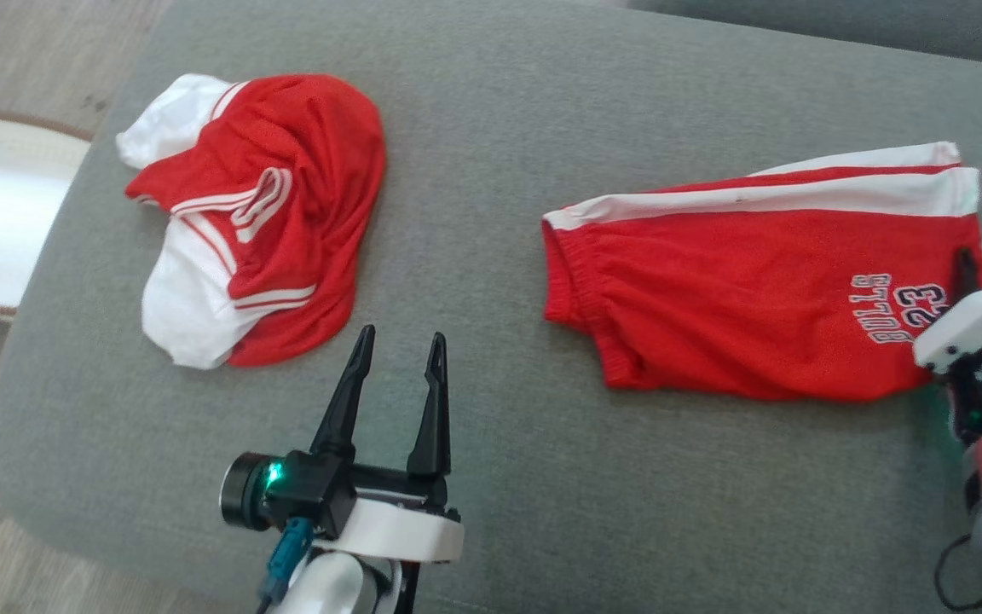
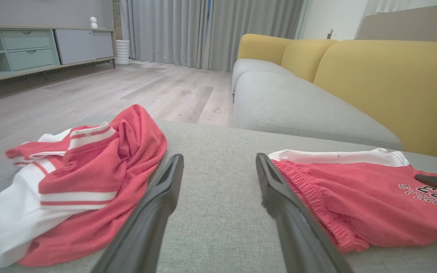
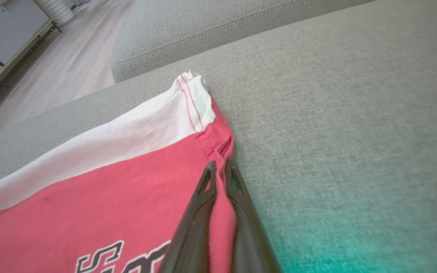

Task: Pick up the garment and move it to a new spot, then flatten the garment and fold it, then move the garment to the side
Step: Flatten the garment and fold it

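Red shorts [image 1: 730,290], printed "BULLS 23", lie at 3 o'clock on the grey cushion [image 1: 474,128]. Right gripper [image 3: 220,167] jaws clenched on their hem. Left gripper [image 1: 397,341] at 6 o'clock, jaws released; crumpled jersey [image 1: 261,213] at 10 o'clock

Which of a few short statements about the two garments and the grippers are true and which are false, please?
1. The right gripper is shut on the edge of the red shorts. True.
2. The left gripper holds the crumpled jersey. False: it is open over the bare grey cushion between the two garments and holds nothing.
3. The shorts carry the lettering BULLS 23. True.
4. Both garments lie flat and folded. False: the shorts lie flat, but the jersey is a crumpled heap.
5. The garments lie on the wooden floor. False: both lie on the grey cushion.
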Controlling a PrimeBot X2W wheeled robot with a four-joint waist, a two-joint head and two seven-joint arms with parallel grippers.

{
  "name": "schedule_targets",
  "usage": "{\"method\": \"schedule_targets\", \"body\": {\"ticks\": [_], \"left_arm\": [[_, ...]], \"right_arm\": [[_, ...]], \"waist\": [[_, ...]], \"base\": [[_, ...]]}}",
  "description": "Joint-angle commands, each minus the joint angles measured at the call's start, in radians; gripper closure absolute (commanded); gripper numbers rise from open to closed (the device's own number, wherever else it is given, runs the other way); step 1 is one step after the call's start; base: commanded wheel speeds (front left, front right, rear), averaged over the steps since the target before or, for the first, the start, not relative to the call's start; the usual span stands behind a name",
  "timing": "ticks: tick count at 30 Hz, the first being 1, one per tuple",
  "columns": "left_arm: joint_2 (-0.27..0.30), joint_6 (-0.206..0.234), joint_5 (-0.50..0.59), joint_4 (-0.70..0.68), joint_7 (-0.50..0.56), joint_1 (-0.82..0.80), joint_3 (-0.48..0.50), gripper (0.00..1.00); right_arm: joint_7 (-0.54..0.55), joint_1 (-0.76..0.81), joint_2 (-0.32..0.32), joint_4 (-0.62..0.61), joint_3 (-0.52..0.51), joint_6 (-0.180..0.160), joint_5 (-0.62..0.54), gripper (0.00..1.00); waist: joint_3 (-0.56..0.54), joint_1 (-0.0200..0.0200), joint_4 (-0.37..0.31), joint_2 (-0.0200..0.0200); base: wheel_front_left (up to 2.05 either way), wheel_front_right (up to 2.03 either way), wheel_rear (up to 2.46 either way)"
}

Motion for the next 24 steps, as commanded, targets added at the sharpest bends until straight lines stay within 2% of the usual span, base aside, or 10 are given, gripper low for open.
{"method": "schedule_targets", "body": {"ticks": [1,9,10,16,21,24], "left_arm": [[-0.004,-0.009,0.006,-0.032,-0.009,-0.005,0.042,0.0],[-0.005,-0.024,0.012,-0.019,-0.009,0.003,0.045,0.0],[-0.005,-0.024,0.012,-0.019,-0.009,0.003,0.045,0.0],[-0.005,-0.023,0.002,-0.02,-0.009,-0.001,0.032,0.0],[-0.005,-0.03,-0.012,-0.01,-0.009,-0.006,0.018,0.0],[-0.005,-0.035,-0.017,0.005,-0.01,-0.006,0.003,0.0]], "right_arm": [[-0.031,-0.012,0.013,-0.008,0.031,-0.001,0.013,1.0],[-0.097,-0.002,0.004,-0.001,0.048,-0.001,0.063,1.0],[-0.097,-0.002,0.004,-0.001,0.048,-0.001,0.063,1.0],[-0.109,0.021,-0.048,-0.005,0.038,-0.001,0.074,1.0],[-0.122,0.022,-0.065,-0.037,0.034,-0.001,0.084,1.0],[-0.138,0.011,-0.039,-0.107,0.078,-0.001,0.1,1.0]], "waist": [[-0.01,-0.0001,-0.023,0.0],[-0.048,-0.0001,-0.153,0.0],[-0.048,-0.0001,-0.153,0.0],[-0.061,-0.0001,-0.246,0.0],[-0.068,-0.0001,-0.27,0.0],[-0.081,-0.0001,-0.261,0.0]], "base": [[0.0,0.0,0.0],[0.0,0.0,0.0],[0.0,0.0,0.0],[0.0,0.0,0.0],[0.0,0.0,0.0],[0.0,0.0,0.0]]}}
